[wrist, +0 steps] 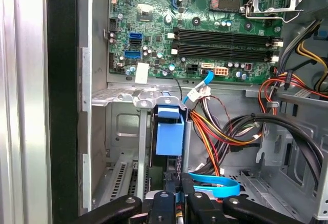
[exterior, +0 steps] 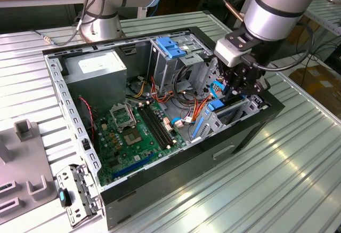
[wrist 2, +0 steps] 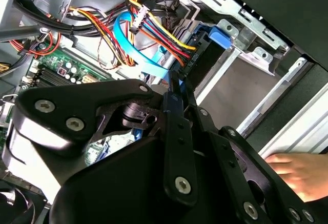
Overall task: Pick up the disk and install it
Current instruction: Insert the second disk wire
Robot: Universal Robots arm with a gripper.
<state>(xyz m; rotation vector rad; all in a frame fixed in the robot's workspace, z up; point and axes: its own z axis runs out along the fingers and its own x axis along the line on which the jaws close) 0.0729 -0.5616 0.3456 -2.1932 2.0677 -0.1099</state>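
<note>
1. A ribbed metal table [exterior: 298, 179] is carrying the whole job, with workbenches running behind it.
2. Nearest in the exterior view, one loose metal bracket [exterior: 77, 193] is lying on the table beside the open case [exterior: 176, 163].
3. Inside the case, one green board [exterior: 133, 137] is lying flat. The first wrist view is showing four long memory slots [wrist: 225, 42] on it.
4. At the case's front bay, on the exterior view's right, the one gripper [wrist: 177, 196] is reaching down into the metal cage. Its fingers [wrist 2: 179, 98] are sitting close together and appear to be clenching the disk's near edge.
5. The disk [wrist: 169, 131] is standing edge-on in that bay, and its blue rail end [wrist 2: 218, 33] is pointing away from the fingertips and between the bay's walls.
6. I judge the install step to be under way: the disk is off the table, in the bay, and looking only partly home.
7. Seating it is calling for a straight push along the rails, keeping clear of the one flat blue cable [wrist: 215, 185] and the orange wires crowding just beside it.
8. One hand [wrist 2: 297, 175] is resting near the outside of the case, so care is needed around it.
9. Farther back, one grey power box [exterior: 101, 67] and one blue latch plate [exterior: 169, 46] are sitting in the case.
10. Beyond them, a second arm's base [exterior: 101, 25] is standing on the table.
</note>
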